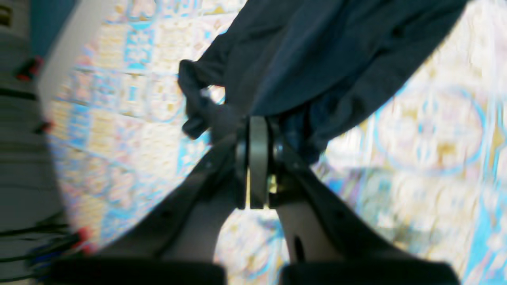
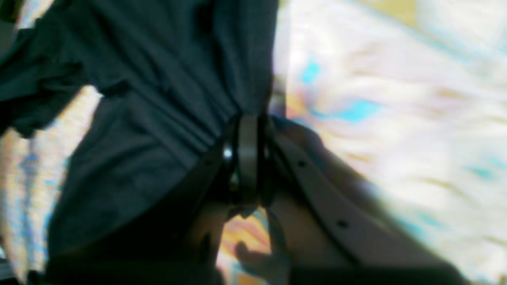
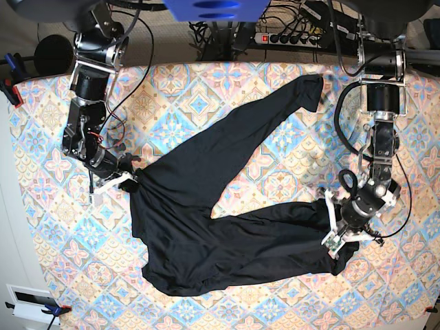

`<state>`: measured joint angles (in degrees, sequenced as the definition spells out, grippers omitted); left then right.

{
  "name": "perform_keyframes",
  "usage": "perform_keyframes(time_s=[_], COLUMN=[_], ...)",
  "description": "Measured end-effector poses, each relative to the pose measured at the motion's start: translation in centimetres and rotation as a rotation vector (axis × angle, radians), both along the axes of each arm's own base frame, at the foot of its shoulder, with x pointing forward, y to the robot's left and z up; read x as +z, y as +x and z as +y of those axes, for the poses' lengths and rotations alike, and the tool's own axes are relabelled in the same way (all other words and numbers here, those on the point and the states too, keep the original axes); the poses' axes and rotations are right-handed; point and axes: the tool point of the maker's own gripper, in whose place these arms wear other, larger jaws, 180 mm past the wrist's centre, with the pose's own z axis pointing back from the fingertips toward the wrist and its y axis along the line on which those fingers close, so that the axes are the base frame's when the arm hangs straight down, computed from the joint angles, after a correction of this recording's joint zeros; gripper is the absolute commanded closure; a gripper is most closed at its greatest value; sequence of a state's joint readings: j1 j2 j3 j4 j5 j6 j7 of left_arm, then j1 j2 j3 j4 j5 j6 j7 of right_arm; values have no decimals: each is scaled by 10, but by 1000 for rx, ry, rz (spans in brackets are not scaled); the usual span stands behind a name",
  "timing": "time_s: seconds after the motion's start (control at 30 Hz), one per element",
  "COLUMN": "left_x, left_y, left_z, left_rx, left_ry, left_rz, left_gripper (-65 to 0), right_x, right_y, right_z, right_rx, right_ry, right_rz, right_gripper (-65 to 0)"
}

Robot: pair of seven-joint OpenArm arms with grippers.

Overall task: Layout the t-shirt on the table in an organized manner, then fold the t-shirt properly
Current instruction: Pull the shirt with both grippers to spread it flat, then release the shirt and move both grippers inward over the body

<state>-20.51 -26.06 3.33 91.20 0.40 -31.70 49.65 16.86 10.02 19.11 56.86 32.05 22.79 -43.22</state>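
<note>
T-shirt (image 3: 206, 227): one black garment is spread on the patterned counter (image 3: 41, 199). Its edges are pinched by two clenched end effectors, left (image 3: 342, 237) and right (image 3: 130, 182). Both wrist views are blurred; fingertips are still visible.

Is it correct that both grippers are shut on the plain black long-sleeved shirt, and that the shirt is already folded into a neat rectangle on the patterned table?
Not quite. Both the left gripper and the right gripper are shut on the plain black long-sleeved shirt, but the base view shows it unfolded, sprawled in an irregular shape on the diamond-patterned table.
</note>
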Motion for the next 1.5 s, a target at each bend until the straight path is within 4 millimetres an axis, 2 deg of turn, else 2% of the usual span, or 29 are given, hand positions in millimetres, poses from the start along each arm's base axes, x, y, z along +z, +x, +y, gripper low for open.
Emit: perform_keyframes(time_s=[0.1, 0.2, 0.37, 0.53, 0.67, 0.8, 0.93, 1.03, 1.1, 1.2, 1.37, 1.5], left_x=[1, -7, -19, -49, -69, -97, -120, -132, -135, -139, -139, -141], left_y=[-20, -40, -66, -99, -121, -153, -180, -199, -205, -211, -220, -228], left_z=[-5, -4, 17, 24, 28, 24, 3, 9, 8, 7, 24, 27], left_rx=[-81, -148, -165, -189, -190, -220, -317, -344, -348, -351, -349, -364], left_ry=[78, 144, 229, 246, 257, 254, 251, 297, 293, 285, 333, 328], left_rz=[24, 70, 128, 223, 287, 381, 456, 520, 535, 546, 579, 592], left_gripper=[0, 0, 0, 0, 0, 0, 0, 0, 0, 0, 0, 0], right_x=[3, 1, 6, 3, 0, -1, -7, -6, -3, -5, -7, -9], right_y=[-2, -10, -12, -23, -31, -33, -43, -48, -49, -61, -73, -78], right_z=[-18, -36, -61, -78, -82, -83, -84, -87, -88, -88, -91, -90], right_rx=[-9, -16, -28, -39, -42, -40, -54, -44, -32, -23, -19, -23], right_ry=[-45, -75, -132, -163, -156, -161, -150, -161, -185, -204, -217, -216], right_rz=[3, 12, 22, 36, 36, 34, 20, 30, 31, 34, 36, 31], right_gripper=[0, 0, 0, 0, 0, 0, 0, 0, 0, 0, 0, 0])
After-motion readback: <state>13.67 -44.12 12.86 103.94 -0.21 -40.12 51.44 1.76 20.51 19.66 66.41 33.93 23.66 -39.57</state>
